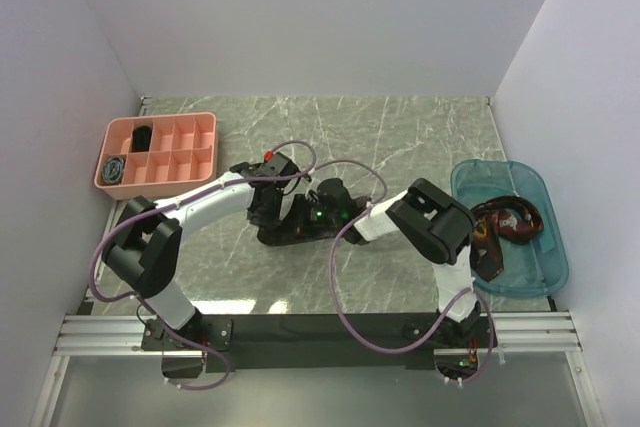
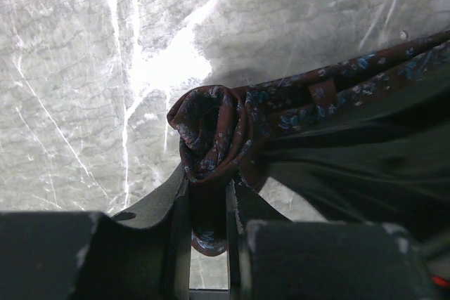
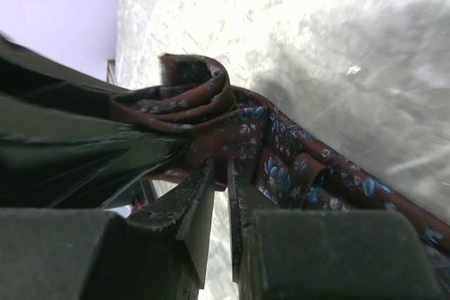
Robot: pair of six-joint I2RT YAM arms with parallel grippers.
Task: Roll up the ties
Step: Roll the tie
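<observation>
- Left wrist view: the left gripper (image 2: 207, 205) is clamping its two dark fingers (image 2: 179, 223) on the patterned tie (image 2: 211, 131), a maroon fabric with small blue flowers. The tie's end is sitting as a tight coil just beyond the fingertips, over the marble table (image 2: 70, 68). The unrolled strip is running away to the right, with the right gripper's black fingers showing beside it.
- Right wrist view: the right gripper (image 3: 220, 173) is holding its fingers (image 3: 193, 201) almost together, the tips nipping the tie's fabric just below the same coil, which is lying on its side here. The loose strip is trailing off to the right over the table.
- Top view: both arms are reaching inward and meeting at the middle of the table, where the tie is mostly hidden beneath them. At the far left, a pink tray (image 1: 160, 119) with compartments is holding a black coil (image 1: 143, 137) and a grey-blue coil (image 1: 113, 168) in separate cells. At the right, a blue bin (image 1: 530, 269) is holding loose ties (image 1: 512, 219), dark brown-maroon, lying in a tangle.
</observation>
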